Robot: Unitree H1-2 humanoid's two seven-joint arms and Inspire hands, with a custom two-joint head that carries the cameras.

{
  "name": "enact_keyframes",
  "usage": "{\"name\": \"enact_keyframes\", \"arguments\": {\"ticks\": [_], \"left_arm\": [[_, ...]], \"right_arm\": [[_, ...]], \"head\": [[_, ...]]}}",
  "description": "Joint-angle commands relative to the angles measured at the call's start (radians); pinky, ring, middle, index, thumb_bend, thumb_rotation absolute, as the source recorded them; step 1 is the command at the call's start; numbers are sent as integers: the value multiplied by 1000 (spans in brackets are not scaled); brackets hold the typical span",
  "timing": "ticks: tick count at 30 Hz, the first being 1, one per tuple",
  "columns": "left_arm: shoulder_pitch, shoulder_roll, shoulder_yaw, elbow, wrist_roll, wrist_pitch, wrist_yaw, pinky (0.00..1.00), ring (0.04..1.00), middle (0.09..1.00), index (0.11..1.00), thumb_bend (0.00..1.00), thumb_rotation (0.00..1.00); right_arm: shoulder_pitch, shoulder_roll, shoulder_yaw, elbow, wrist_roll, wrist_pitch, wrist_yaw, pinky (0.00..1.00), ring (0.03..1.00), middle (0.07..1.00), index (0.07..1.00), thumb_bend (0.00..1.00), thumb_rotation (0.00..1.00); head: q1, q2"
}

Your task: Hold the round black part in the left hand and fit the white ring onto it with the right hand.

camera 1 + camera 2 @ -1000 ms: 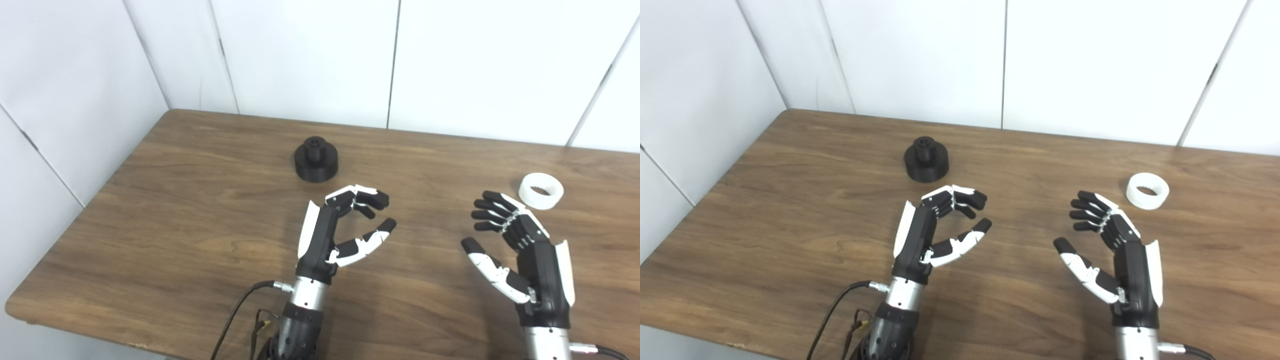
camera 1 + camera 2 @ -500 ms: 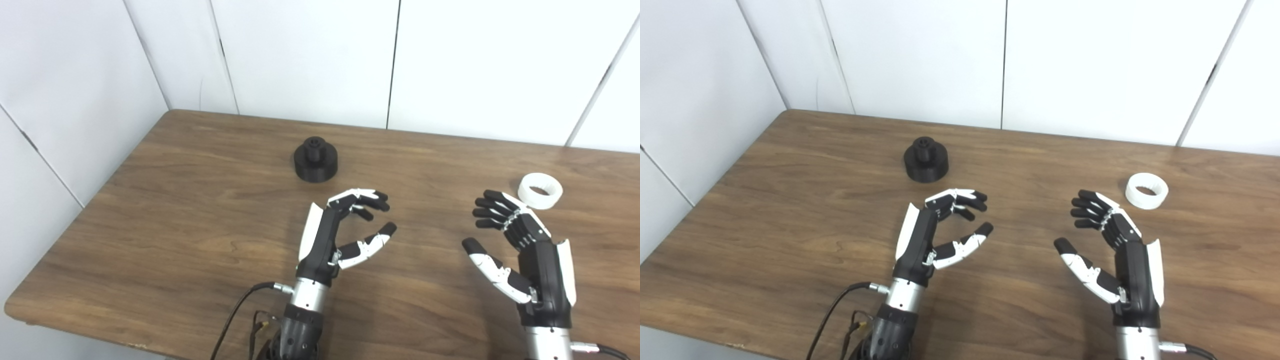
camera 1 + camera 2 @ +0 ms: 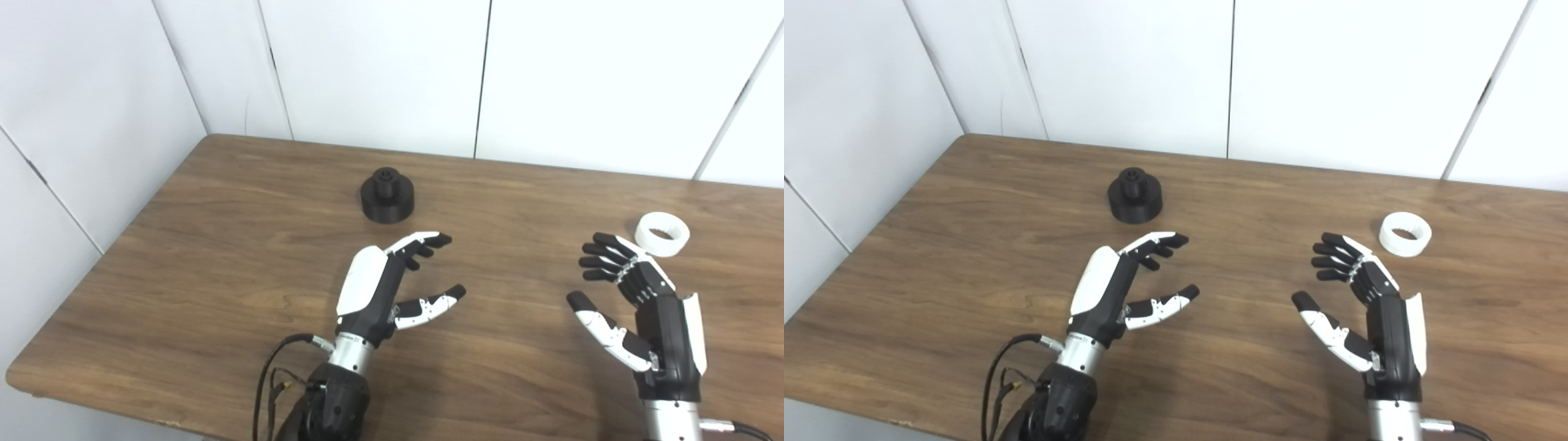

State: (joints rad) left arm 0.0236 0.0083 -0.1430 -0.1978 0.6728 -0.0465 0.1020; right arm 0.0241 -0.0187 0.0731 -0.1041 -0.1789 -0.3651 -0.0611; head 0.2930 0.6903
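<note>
The round black part (image 3: 386, 196), a stepped disc with a small hub on top, stands on the wooden table (image 3: 245, 245) toward the back left of centre. My left hand (image 3: 392, 282) hovers open in front of it, a little to its right, fingers reaching toward the back right, holding nothing. The white ring (image 3: 662, 233) lies flat at the right side of the table. My right hand (image 3: 631, 300) is open just in front of and left of the ring, palm facing left, thumb spread, not touching it.
White wall panels (image 3: 380, 67) close off the table at the back and on the left. A black cable (image 3: 275, 373) runs from the left wrist at the table's front edge.
My left hand has rolled so its white back now faces up, and its fingers have stretched out; the forearm has swung left. The right hand, ring and black part have stayed put.
</note>
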Motion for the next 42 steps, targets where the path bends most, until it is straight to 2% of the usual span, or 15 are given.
{"name": "enact_keyframes", "arguments": {"ticks": [1, 8, 17, 24, 29, 35, 42], "left_arm": [[-40, 15, 6, -54, 16, 12, 0, 612, 728, 764, 728, 586, 309], [-66, 41, 29, -80, 8, 45, -10, 631, 740, 770, 737, 589, 315], [-117, 94, 58, -89, 81, 88, -5, 618, 734, 768, 736, 619, 368], [-161, 130, 84, -108, 85, 152, -45, 614, 755, 796, 762, 625, 358], [-195, 149, 94, -89, 101, 170, -37, 602, 745, 797, 770, 642, 382], [-235, 182, 102, -57, 135, 204, -41, 681, 809, 839, 810, 667, 410], [-282, 216, 99, -7, 146, 218, -27, 675, 825, 860, 830, 708, 418]], "right_arm": [[36, -29, -19, 57, 0, -16, 1, 594, 663, 712, 748, 608, 287], [31, -31, -22, 59, 4, -17, 2, 593, 665, 714, 744, 615, 280], [31, -34, -26, 60, 0, -18, 0, 588, 662, 711, 743, 618, 286], [30, -36, -26, 65, 4, -25, 3, 587, 661, 709, 740, 605, 261], [31, -36, -25, 69, 10, -29, 5, 598, 668, 714, 743, 608, 264], [31, -37, -28, 73, -8, -34, -4, 597, 668, 716, 748, 608, 283], [30, -36, -27, 78, -5, -39, -2, 601, 668, 716, 748, 609, 281]], "head": [[0, -1], [0, 0], [-1, 1], [0, -1], [-1, -3], [0, -7], [0, -7]]}}
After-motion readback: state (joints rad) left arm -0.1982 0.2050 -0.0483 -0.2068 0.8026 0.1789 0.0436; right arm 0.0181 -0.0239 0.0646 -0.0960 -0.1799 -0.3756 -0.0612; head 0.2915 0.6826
